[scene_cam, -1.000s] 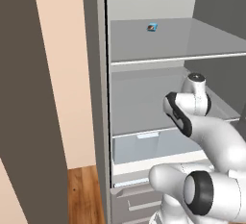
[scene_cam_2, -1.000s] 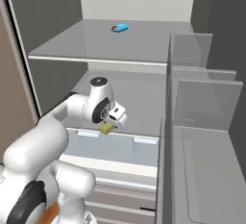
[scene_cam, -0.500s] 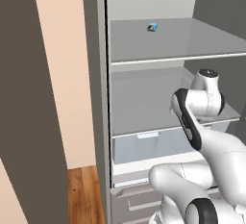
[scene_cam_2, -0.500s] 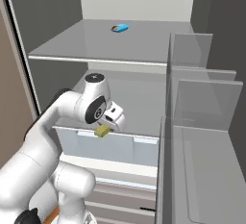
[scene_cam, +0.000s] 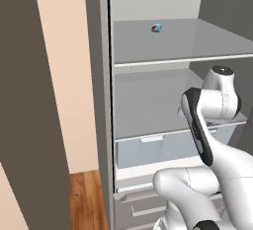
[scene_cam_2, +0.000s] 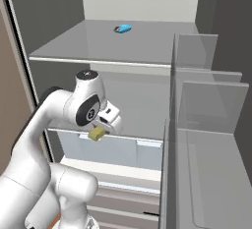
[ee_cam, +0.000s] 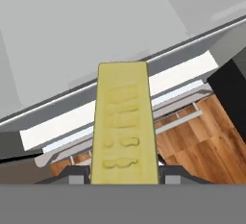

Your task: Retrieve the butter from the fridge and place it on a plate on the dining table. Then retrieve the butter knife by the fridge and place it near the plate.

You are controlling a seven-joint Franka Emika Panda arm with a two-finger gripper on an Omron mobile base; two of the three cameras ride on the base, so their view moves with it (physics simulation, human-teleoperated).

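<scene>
The gripper (scene_cam_2: 100, 130) is clenched on the butter (ee_cam: 124, 127), held just in front of the open fridge (scene_cam_2: 147, 85) by its lower shelf; its fingertips are mostly hidden behind the stick.

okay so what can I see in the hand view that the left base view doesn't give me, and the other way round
Hand view alone: the butter, a pale-yellow stick with embossed marks, clamped in the gripper.

Left base view alone: the small blue-and-red packet on the upper shelf, the beige wall beside the fridge, and the arm's white links reaching inside.

Both: the fridge interior, with grey shelf surfaces and the white drawer front under the shelf edge, and the wooden floor.
</scene>
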